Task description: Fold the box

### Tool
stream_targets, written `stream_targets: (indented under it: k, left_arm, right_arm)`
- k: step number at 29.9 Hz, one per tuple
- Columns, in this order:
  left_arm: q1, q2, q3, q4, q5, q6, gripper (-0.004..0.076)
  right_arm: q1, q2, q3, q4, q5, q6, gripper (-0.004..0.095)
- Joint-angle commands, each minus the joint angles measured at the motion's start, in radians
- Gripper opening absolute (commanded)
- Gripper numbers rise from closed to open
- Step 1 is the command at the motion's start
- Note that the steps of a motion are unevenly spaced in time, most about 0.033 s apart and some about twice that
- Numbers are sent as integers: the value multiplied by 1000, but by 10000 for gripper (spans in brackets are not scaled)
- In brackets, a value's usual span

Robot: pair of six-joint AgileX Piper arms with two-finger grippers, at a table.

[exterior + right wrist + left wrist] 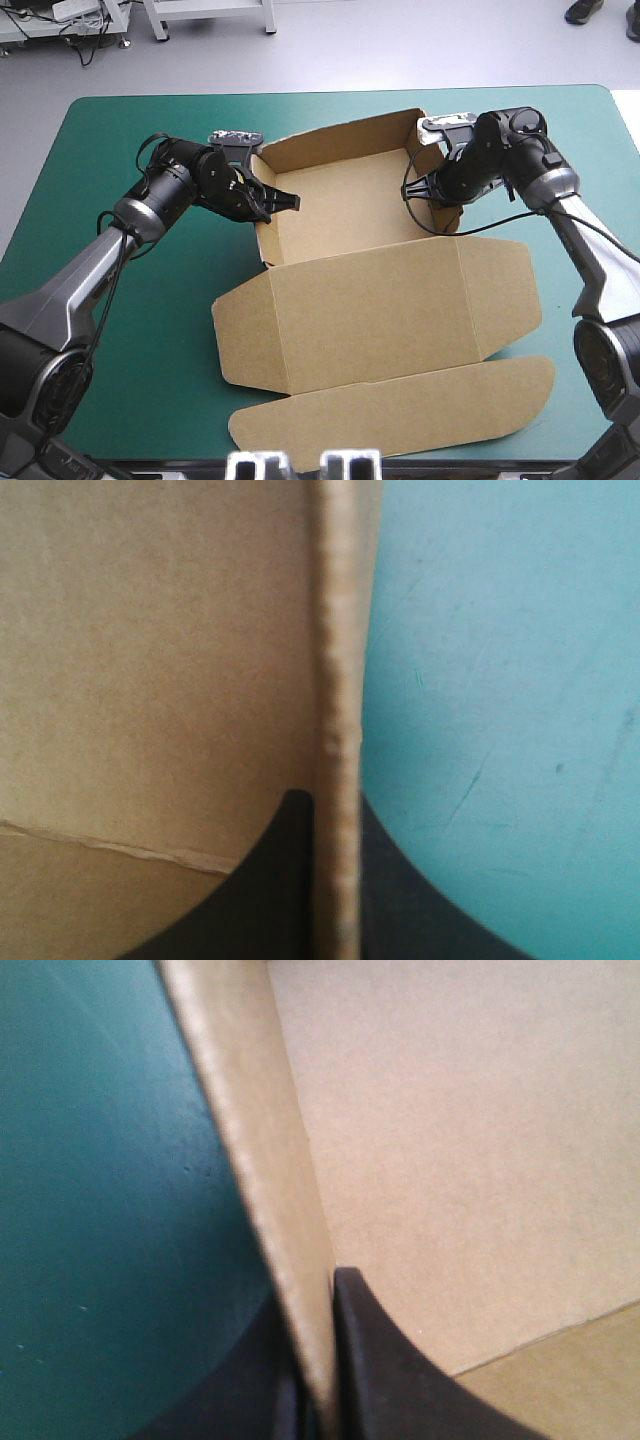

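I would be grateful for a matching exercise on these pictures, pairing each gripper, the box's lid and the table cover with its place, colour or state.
Column one:
1. left gripper
2. right gripper
3. lid
4. table cover

Column two:
A. teal-green
B. shut on the box, at its right side wall
C. lying flat, toward the table's near edge
D. shut on the box, at its left side wall

Pairs: 1-D, 2-B, 3-C, 4-A
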Motion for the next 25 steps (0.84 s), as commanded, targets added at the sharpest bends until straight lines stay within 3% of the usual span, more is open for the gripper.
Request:
stream_targets:
  k: [1,8,19,25]
  left_arm:
    - [-4,-11,-50,17,31,68,-5]
    - [-4,47,-61,7,47,74,-5]
    - [-53,142,-166,36,127,88,-5]
    - [-62,169,-168,75,146,82,-5]
  right_arm:
    - [13,-24,-31,-52,38,-8,-15]
    - [119,42,-31,-232,14,111,-14]
    - [131,109,-31,-132,-16,157,-15]
    - [131,109,-31,-149,11,156,-15]
